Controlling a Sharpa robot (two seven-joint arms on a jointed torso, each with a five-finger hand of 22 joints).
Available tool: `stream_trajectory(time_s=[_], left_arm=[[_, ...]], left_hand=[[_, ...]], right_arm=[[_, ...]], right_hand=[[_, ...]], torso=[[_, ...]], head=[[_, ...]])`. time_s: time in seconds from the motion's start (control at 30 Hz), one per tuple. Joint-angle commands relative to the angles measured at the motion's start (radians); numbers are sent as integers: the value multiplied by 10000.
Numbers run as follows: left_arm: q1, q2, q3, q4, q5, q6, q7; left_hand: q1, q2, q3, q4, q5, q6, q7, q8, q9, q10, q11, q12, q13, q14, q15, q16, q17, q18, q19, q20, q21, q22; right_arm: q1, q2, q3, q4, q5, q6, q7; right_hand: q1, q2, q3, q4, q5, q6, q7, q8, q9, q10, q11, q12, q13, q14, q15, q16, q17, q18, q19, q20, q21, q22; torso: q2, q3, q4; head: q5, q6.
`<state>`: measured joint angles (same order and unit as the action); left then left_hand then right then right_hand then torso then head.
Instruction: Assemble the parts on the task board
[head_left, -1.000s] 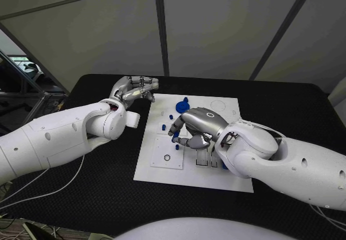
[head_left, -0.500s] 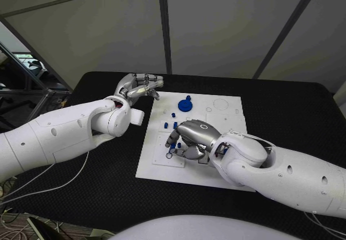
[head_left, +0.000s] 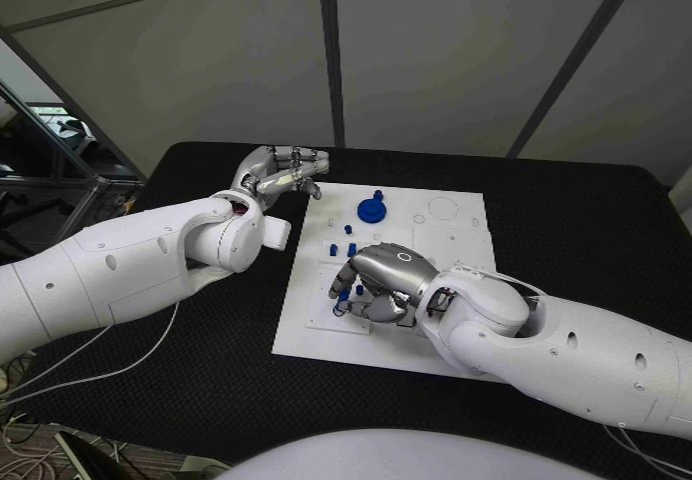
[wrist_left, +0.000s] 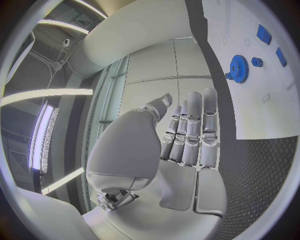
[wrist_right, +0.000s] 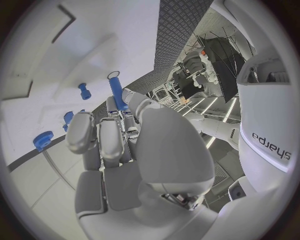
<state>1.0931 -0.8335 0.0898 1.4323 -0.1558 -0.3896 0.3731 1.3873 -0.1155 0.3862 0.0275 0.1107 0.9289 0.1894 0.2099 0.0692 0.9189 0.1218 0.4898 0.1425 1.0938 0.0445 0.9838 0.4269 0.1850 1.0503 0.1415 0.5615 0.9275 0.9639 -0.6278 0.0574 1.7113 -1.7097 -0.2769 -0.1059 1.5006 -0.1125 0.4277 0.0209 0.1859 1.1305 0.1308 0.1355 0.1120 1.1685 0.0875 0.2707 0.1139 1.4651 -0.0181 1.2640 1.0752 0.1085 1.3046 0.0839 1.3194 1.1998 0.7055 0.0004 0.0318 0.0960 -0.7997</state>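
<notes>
Now the right hand (head_left: 378, 275) is low over the near-left part of the task board (head_left: 454, 225), and its fingers pinch a long blue peg (wrist_right: 117, 90). From the right wrist, the peg sticks out past the fingertips (wrist_right: 111, 106), with its solid end pointing away from the palm. I cannot tell if the peg touches the board yet.

The job right now looks like putting this peg into a hole. A small round hole (head_left: 338, 311) sits just under the fingertips, on the side nearest the robot. That is likely the spot, but I cannot be sure.

To do it well, the hand should stand the peg straight up first. Then it should line the end up right over the hole and come down slowly. If the peg leans, it may catch on the edge and slip out of the pinch. The hand should let go only when the peg stands by itself.

More small blue pegs (head_left: 348, 248) stand just past the fingers, so the hand should not bump them. A blue gear (head_left: 372, 211) sits farther off, beyond them.

The left hand (head_left: 278, 172) is up off the table, beside the far-left corner of the board. Its fingers are straight and close side by side, and it holds nothing.
</notes>
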Motion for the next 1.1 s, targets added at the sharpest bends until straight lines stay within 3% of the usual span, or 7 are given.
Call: stream_trajectory(time_s=[0.03,0.33,0.87,1.1], left_arm=[[16,15,8,19,12,62,25],[17,18,9,33,12,59,20],[17,45,9,34,12,70,5],[18,42,9,42,12,71,-14]], left_hand=[[22,102,-47,-13,-8,-36,9,67,-8,-69,13,53,16,-57,0,-54,-10,-21,54,7,-23,-11],[22,102,-47,-13,-8,-36,9,67,-8,-69,13,53,16,-57,0,-54,-10,-21,54,7,-23,-11],[22,102,-47,-13,-8,-36,9,67,-8,-69,13,53,16,-57,0,-54,-10,-21,54,7,-23,-11],[28,113,-56,-14,-8,-42,11,71,-8,-81,15,61,16,-60,2,-54,-13,-22,58,8,-30,-17]], right_arm=[[3,28,-66,-34,22,116,99],[2,117,-138,-250,16,318,60],[-4,361,-155,-505,-209,261,2],[-5,407,-157,-532,-229,519,23]], right_hand=[[183,156,2,-81,40,24,56,2,-12,342,-282,0,17,311,-33,54,-7,-199,19,20,32,-10],[176,155,4,-85,43,21,58,-1,-13,338,-280,-5,20,309,-31,51,-15,-196,9,21,26,-20],[159,152,7,-92,47,10,64,-8,-15,327,-274,-18,26,305,-26,44,-29,-191,-10,24,14,-38],[28,76,-34,-104,60,-118,107,-90,-44,202,-232,-124,32,287,12,14,-89,-178,-81,51,-23,-93]], torso=[[-8,4,0],[-3,2,-2],[-3,4,-10],[0,0,-5]], head=[[29,-25],[47,-36],[81,3],[81,13]])
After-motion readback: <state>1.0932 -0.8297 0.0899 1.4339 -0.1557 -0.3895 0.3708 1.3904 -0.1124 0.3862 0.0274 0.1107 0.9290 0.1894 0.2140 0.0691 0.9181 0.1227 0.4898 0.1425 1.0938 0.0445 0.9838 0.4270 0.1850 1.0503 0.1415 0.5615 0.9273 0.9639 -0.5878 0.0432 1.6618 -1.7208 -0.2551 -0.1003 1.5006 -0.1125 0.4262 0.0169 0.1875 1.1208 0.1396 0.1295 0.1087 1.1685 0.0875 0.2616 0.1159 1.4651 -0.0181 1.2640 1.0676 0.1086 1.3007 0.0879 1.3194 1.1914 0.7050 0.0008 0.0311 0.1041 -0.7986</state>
